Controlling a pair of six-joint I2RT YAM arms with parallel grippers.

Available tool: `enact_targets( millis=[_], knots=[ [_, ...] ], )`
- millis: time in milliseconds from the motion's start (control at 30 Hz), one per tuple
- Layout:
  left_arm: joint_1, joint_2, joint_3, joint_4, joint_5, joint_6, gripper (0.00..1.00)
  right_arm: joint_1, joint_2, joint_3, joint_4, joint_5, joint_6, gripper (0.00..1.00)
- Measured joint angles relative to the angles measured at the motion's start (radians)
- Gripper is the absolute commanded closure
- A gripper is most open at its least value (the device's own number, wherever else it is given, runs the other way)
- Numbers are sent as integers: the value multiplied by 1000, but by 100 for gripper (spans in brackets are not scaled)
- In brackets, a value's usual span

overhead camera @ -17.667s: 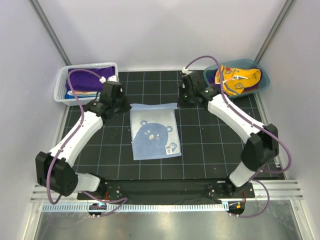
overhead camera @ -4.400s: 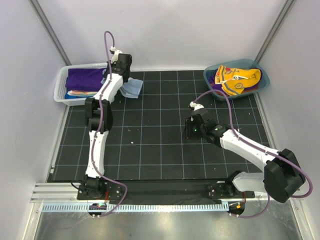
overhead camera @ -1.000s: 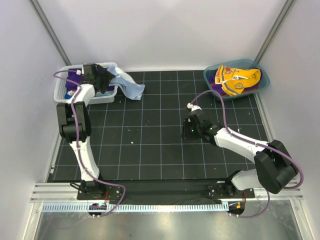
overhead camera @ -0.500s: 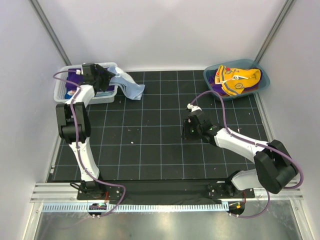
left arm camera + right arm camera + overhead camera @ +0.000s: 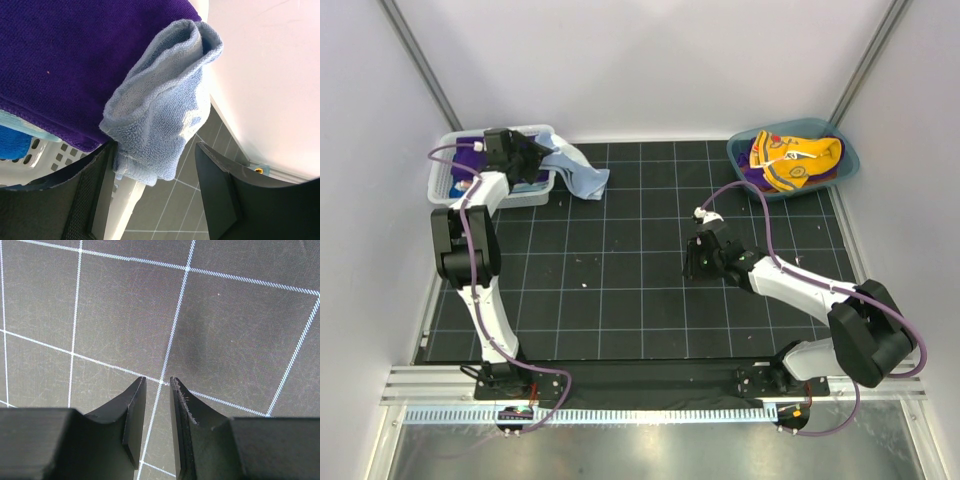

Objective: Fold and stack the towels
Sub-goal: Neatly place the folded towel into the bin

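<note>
A light blue towel [image 5: 578, 176] hangs over the right rim of the white mesh basket [image 5: 535, 196], one end trailing onto the mat. In the left wrist view that light blue towel [image 5: 160, 115] is a loose fold lying against the deep purple towel [image 5: 75, 60] in the basket. My left gripper [image 5: 155, 147] is open around its lower end, which touches the left finger [image 5: 95, 190] and stays clear of the right finger. My right gripper [image 5: 157, 382] hovers low over the black grid mat [image 5: 225, 315], jaws a narrow gap apart with nothing between them. A yellow-orange towel [image 5: 805, 160] lies in the teal tub.
The teal tub [image 5: 744, 160] stands at the back right corner. White walls and slanted frame posts close in the back and sides. The left arm [image 5: 470, 250] stretches up along the mat's left edge to the basket; the right arm [image 5: 790, 285] lies across the right half.
The left jaws have opened around the blue towel's end above the basket. The right gripper has moved lower over the mat.
</note>
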Motion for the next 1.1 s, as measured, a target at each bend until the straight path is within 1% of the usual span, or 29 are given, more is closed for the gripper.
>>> enact_targets(
  millis=[333, 467, 567, 600, 667, 700, 767, 800, 867, 900, 1033, 1100],
  knots=[
    [0, 0, -7, 24, 20, -16, 41, 0, 0, 0, 0, 0, 0, 67],
    [0, 0, -7, 27, 21, -19, 47, 0, 0, 0, 0, 0, 0, 68],
    [0, 0, -7, 27, 21, -26, 56, 0, 0, 0, 0, 0, 0, 68],
    [0, 0, -7, 27, 21, -27, 62, 0, 0, 0, 0, 0, 0, 68],
    [0, 1, -6, 27, 20, -30, 66, 0, 0, 0, 0, 0, 0, 68],
    [0, 3, -3, 27, 20, -29, 72, 0, 0, 0, 0, 0, 0, 68],
    [0, 12, 10, 26, 18, -27, 77, 0, 0, 0, 0, 0, 0, 68],
    [0, 20, 19, 27, 17, -24, 82, 0, 0, 0, 0, 0, 0, 68],
    [0, 32, 34, 27, 14, -11, 87, 0, 3, 0, 0, 0, 0, 68],
    [0, 36, 39, 26, 12, -5, 91, 0, 4, 0, 0, 0, 0, 68],
    [0, 40, 44, 27, -23, 49, 99, 0, 5, 0, 0, 0, 0, 68],
    [0, 38, 45, 26, -55, 82, 100, 0, 5, 0, 0, 0, 0, 68]
  ],
)
